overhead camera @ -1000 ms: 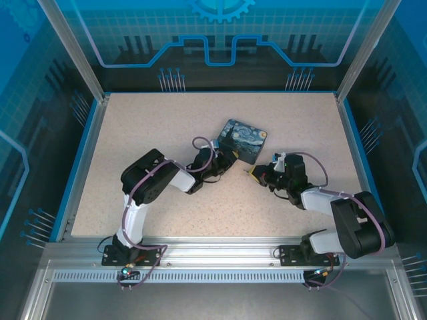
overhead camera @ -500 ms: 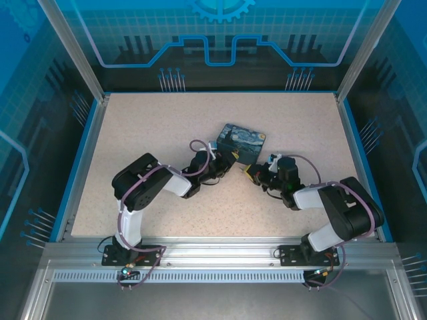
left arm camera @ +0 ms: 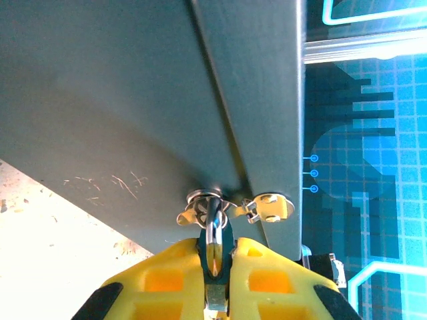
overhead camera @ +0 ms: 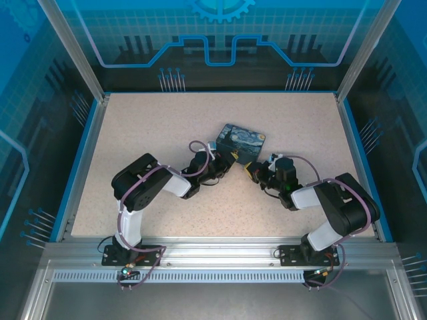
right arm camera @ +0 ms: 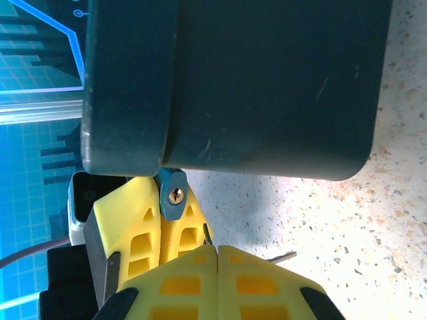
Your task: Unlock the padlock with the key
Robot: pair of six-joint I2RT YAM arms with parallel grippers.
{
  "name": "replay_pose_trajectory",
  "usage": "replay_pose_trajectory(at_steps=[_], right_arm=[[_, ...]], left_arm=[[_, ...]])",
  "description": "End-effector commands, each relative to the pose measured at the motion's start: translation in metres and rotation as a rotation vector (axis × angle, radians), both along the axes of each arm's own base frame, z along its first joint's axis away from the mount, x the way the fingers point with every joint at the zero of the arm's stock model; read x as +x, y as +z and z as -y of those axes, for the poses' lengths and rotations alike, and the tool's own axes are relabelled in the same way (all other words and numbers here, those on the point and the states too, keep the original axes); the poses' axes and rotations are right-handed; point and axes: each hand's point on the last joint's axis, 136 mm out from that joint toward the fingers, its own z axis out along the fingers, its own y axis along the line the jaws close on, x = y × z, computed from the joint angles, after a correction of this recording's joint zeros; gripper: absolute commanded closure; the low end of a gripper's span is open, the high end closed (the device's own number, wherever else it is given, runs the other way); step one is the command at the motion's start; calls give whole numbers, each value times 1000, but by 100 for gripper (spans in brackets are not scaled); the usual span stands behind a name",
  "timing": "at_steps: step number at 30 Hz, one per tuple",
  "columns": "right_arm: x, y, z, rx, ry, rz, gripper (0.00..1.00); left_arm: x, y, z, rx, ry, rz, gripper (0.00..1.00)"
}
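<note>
Beside one box point(overhead camera: 243, 141) are one padlock point(right arm camera: 172, 193) and one key point(right arm camera: 284, 255).

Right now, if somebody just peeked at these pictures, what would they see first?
Probably the dark-blue box with the swirly starry painting, in the middle of the speckled table, with both arms bent toward its near edge. Up close, the bright yellow left gripper is pinched on the little padlock at the box's edge, keyhole showing, and the shut right gripper right beside it holds the thin grey key.
</note>
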Motion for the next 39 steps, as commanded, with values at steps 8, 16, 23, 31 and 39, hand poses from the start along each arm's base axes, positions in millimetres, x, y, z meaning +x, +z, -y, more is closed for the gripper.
replay_pose_trajectory(at_steps=[8, 16, 23, 31, 39], right_arm=[[16, 5, -5, 18, -29, 23, 100], [21, 9, -6, 27, -35, 30, 100], [24, 14, -7, 31, -34, 39, 100], [25, 16, -8, 31, -34, 42, 100], [24, 19, -6, 31, -38, 48, 100]], left_arm=[[2, 33, 5, -76, 3, 74, 100], [2, 32, 5, -75, 4, 73, 100], [1, 31, 6, -78, -2, 69, 100], [0, 30, 6, -78, -4, 66, 100], [-1, 27, 6, -74, -3, 62, 100]])
